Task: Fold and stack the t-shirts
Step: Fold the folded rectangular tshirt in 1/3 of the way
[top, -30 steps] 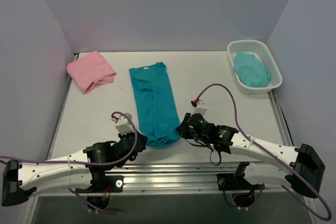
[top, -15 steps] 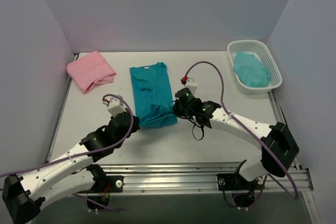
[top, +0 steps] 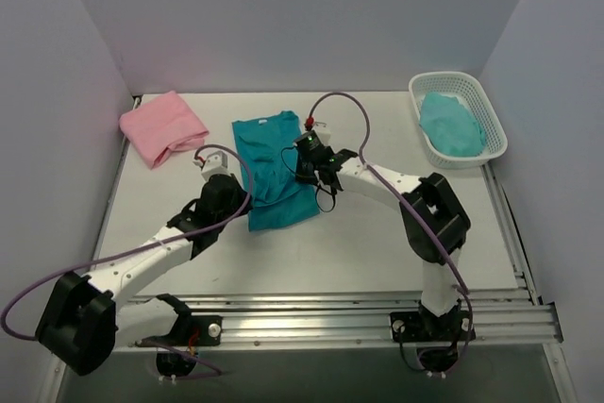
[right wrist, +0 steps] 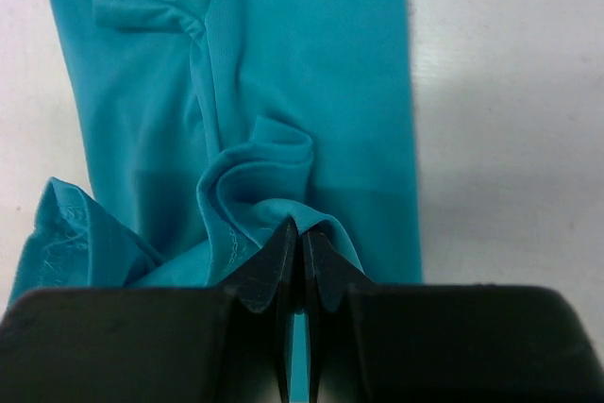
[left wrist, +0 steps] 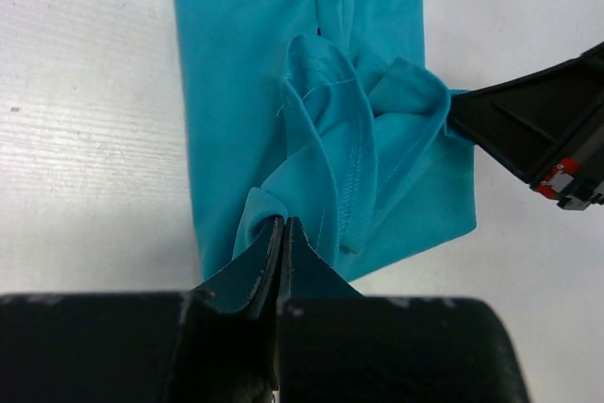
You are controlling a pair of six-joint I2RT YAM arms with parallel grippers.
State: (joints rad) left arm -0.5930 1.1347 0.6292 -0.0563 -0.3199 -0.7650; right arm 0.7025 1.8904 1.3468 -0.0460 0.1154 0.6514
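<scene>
Fold step: left fingers (left wrist: 250,276) and right fingers (right wrist: 269,276) clamp the teal shirt (top: 269,153) by its hem, apparently lifted; next, lay it evenly at collar.

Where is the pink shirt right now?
In the top view, the pink t-shirt lies folded at the far left corner of the table, to the left of the teal t-shirt and not touching it.
</scene>
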